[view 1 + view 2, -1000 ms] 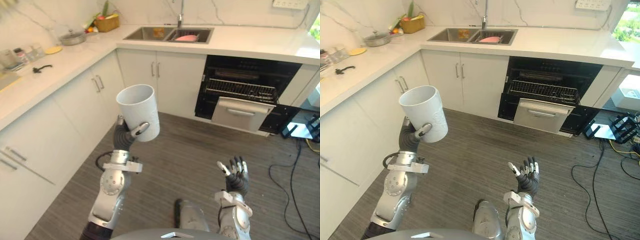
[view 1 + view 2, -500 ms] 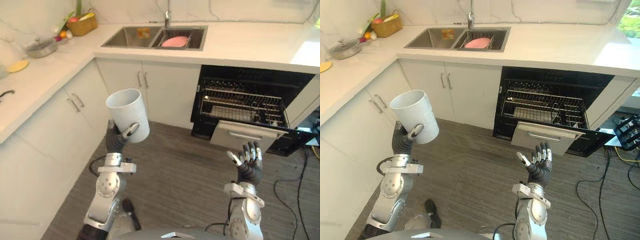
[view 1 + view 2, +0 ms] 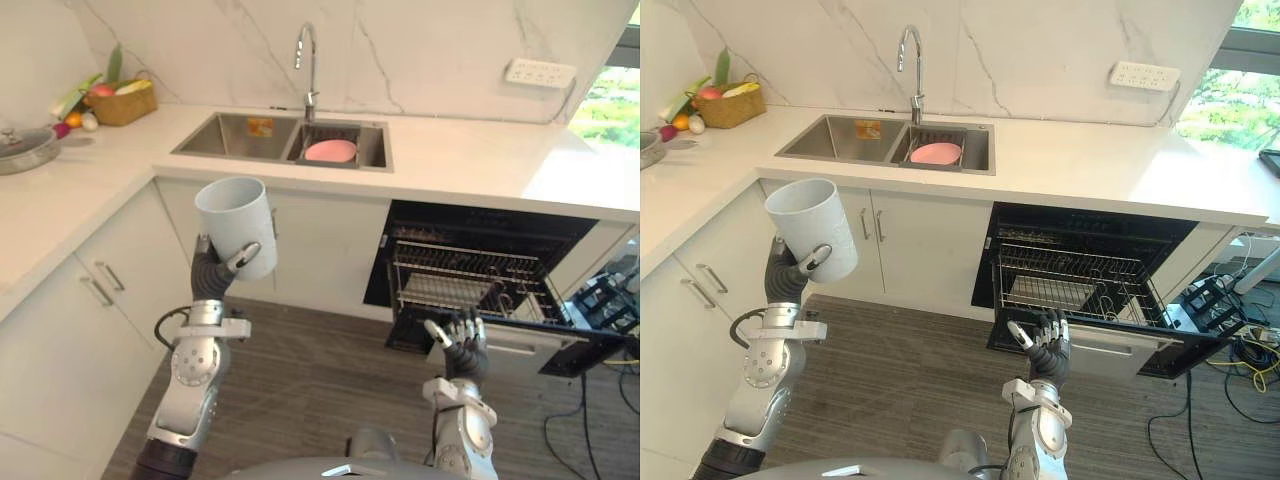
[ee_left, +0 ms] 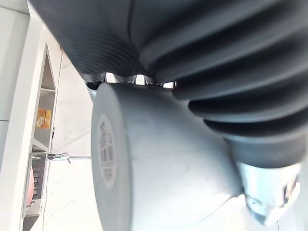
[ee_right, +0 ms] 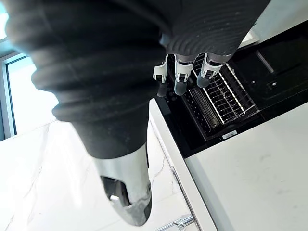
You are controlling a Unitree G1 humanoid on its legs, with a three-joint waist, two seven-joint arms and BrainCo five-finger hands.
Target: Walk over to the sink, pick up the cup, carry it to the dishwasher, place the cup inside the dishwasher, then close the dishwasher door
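Near: the floor (image 3: 320, 385) lies open betw. the two arms and up to the cabinets (image 3: 310, 245). The left hand (image 3: 210, 275) is raised at the left side, fingers and thumb curled round the cup (image 3: 238, 222). The cup is in the air, in front of the cabinets below the sink (image 3: 285, 140). Its long axis is almost upright, mouth up and leaning a little to the left, base toward the wrist. The left wrist view adds the cup's flat base with a label (image 4: 107, 154).

The right hand (image 3: 462, 345) is lower, at the right, palm facing inward and forward, fingers spread and straight, holding nothing. It shows in front of the left part of the door (image 3: 1110, 352), which hangs open and juts into the floor. In the right wrist view the fingers (image 5: 180, 82) point toward the wire rack (image 5: 216, 101).

Farther: the dishwasher (image 3: 480, 270) is open under the bench (image 3: 470, 165), rack inside. A pink thing (image 3: 330, 151) lies in the sink's right basin, the tap (image 3: 308, 55) behind it. A basket (image 3: 125, 100) stands far left.
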